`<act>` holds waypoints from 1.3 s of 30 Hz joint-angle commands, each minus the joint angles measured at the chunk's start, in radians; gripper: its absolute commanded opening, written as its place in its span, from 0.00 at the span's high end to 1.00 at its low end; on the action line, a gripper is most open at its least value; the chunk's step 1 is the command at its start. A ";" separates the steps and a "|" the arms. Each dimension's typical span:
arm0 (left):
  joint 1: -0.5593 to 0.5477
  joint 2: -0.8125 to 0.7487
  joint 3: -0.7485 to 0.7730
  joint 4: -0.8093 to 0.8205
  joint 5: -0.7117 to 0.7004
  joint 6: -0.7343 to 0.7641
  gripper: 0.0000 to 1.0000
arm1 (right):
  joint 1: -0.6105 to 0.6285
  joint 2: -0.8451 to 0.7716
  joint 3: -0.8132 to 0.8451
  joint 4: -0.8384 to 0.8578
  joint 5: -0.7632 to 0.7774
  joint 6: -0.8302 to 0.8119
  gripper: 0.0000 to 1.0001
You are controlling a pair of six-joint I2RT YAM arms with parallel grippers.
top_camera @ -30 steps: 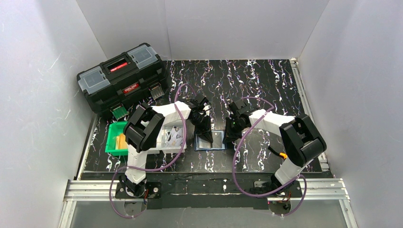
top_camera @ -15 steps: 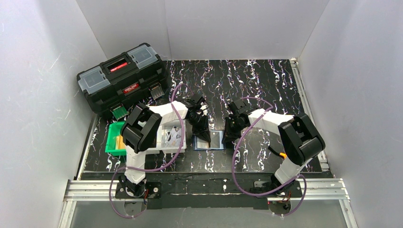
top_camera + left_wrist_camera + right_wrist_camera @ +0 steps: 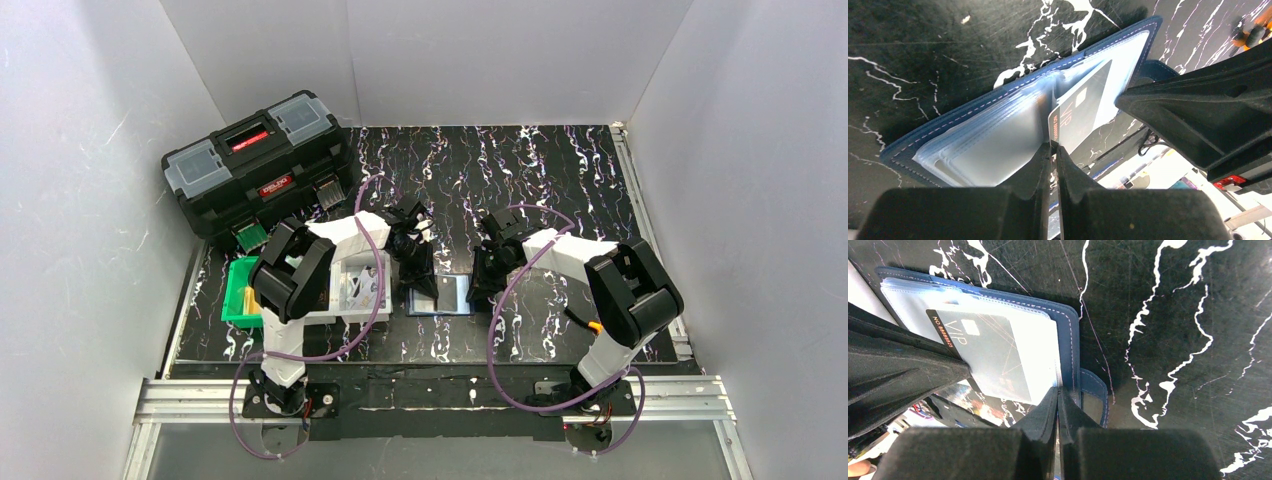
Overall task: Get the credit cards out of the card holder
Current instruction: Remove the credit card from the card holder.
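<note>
2 grippers pinch shut: left gripper (image 3: pixel 1053 146) on a grey VIP card (image 3: pixel 1083 107), right gripper (image 3: pixel 1058 393) on the spread navy card holder (image 3: pixel 1071 340)'s right edge.

- Black counter (image 3: pixel 560 170) with white and purple marbling.
- Far left: a black toolbox (image 3: pixel 258 160), lid shut.
- Near left: a green bin (image 3: pixel 238 290), with a white tray (image 3: pixel 345 314) just right of it.
- Near middle: the navy card holder (image 3: pixel 450 293), spread open.
</note>
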 commanded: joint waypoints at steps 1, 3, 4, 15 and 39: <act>0.013 -0.058 -0.015 -0.054 -0.027 0.035 0.95 | -0.001 0.047 -0.013 -0.017 0.079 -0.020 0.92; 0.014 -0.058 -0.018 -0.055 -0.027 0.039 0.93 | -0.002 0.046 -0.014 -0.017 0.077 -0.019 0.92; 0.014 -0.059 -0.018 -0.054 -0.027 0.040 0.93 | -0.002 0.047 -0.014 -0.016 0.077 -0.019 0.92; 0.016 -0.061 -0.021 -0.040 -0.011 0.041 0.84 | -0.002 0.053 -0.007 -0.018 0.071 -0.025 0.92; -0.010 -0.012 0.003 0.037 0.060 -0.001 0.81 | -0.002 0.076 0.014 -0.027 0.060 -0.036 0.93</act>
